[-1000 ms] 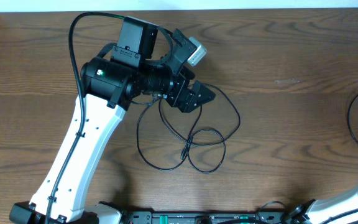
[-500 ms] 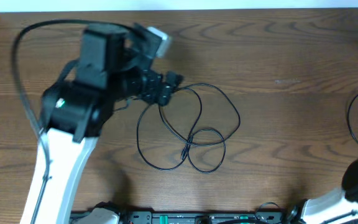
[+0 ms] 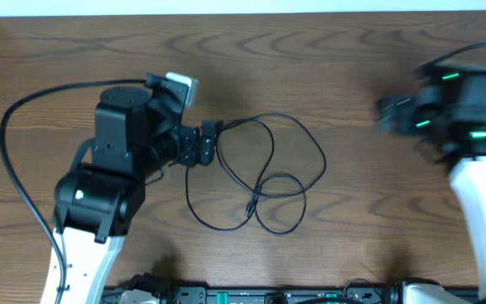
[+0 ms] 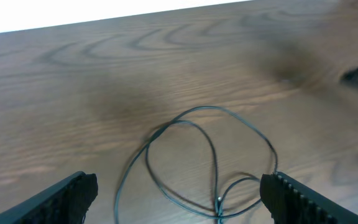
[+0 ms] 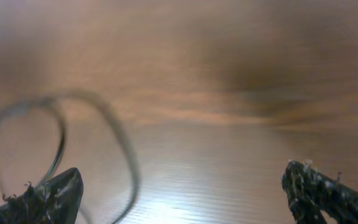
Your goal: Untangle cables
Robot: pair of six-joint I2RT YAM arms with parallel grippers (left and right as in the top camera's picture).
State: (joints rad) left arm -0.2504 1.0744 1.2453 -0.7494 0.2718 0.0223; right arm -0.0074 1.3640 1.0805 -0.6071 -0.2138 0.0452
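Left claw [image 3: 211, 142], released, is backing toward 9 o'clock off the cables [image 3: 253, 201]; right claw [image 3: 385, 115], also released, is swinging in from 3 o'clock, seemingly taking over

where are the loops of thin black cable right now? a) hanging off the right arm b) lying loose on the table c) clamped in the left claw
b: the cable lies flat on the table, ahead of the wide-open left claw.
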